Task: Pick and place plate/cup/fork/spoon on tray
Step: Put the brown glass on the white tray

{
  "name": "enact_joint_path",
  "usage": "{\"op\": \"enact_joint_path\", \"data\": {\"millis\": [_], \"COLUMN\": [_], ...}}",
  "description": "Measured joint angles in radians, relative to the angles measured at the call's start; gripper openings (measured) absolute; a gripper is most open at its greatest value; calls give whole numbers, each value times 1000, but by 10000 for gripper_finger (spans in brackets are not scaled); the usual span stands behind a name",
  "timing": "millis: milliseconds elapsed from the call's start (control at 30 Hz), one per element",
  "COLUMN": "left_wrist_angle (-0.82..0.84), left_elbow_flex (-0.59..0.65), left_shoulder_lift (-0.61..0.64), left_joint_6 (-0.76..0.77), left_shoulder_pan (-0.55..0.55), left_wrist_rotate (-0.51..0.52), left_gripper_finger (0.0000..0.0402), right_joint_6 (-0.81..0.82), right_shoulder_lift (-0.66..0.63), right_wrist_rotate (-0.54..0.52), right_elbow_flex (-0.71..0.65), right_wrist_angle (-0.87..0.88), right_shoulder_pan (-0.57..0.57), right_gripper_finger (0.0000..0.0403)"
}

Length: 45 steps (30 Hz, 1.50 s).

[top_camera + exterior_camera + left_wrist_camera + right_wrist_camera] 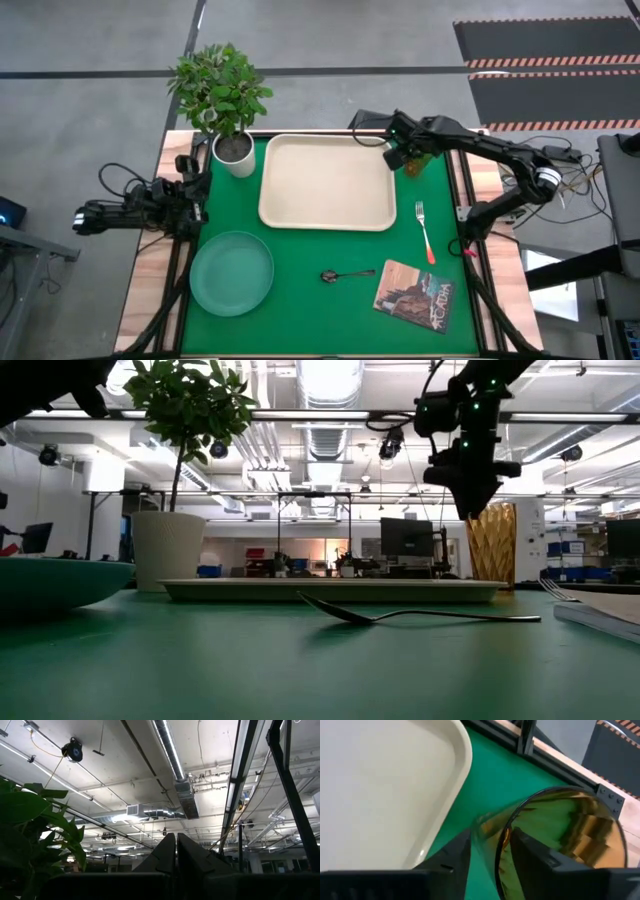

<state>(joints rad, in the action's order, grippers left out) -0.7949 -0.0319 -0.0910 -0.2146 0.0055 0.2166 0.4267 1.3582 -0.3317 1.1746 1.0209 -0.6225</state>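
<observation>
High view: right fingers [408,160] closing around cup [417,163] rim just off tray [328,182] edge; left's pressed together.

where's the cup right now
In the high view the cup stands on the green mat just off the tray's far right corner, with the right gripper at it.

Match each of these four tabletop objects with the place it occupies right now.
Objects:
1. Ribbed amber see-through cup
2. Round teal-green plate
3. Slim dark metal spoon
4. Fork with orange-red handle

Places:
A. On the green mat between the plate and the brown-covered book
B. At the right gripper, beside the cream rectangular tray's right edge
C. On the mat right of the tray, above the book
D. Near the mat's front left corner, below the white plant pot

Pairs: 1-B, 2-D, 3-A, 4-C
</observation>
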Motion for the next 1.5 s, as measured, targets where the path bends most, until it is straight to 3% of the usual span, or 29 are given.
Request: {"op": "enact_joint_path", "data": {"millis": [233,300,533,933,1233,1500], "left_wrist_angle": [0,0,0,-2,-6,-5], "left_elbow_flex": [0,0,0,0,0,0], "left_shoulder_lift": [0,0,0,0,0,0], "left_joint_6": [0,0,0,-1,-2,-2], "left_shoulder_pan": [0,0,0,0,0,0], "left_wrist_rotate": [0,0,0,1,1,1], "left_gripper_finger": [0,0,0,0,0,0], "right_joint_6": [-27,-33,-47,-102,-161,-215], "right_shoulder_lift": [2,-1,-27,28,212,367], "right_wrist_rotate": [0,0,-46,-53,27,100], "right_elbow_flex": [-3,-4,18,221,380,495], "right_wrist_angle": [0,0,12,-6,-10,-6], "right_shoulder_pan": [0,0,0,68,150,155], "right_gripper_finger": [22,13,9,9,9,9]}}
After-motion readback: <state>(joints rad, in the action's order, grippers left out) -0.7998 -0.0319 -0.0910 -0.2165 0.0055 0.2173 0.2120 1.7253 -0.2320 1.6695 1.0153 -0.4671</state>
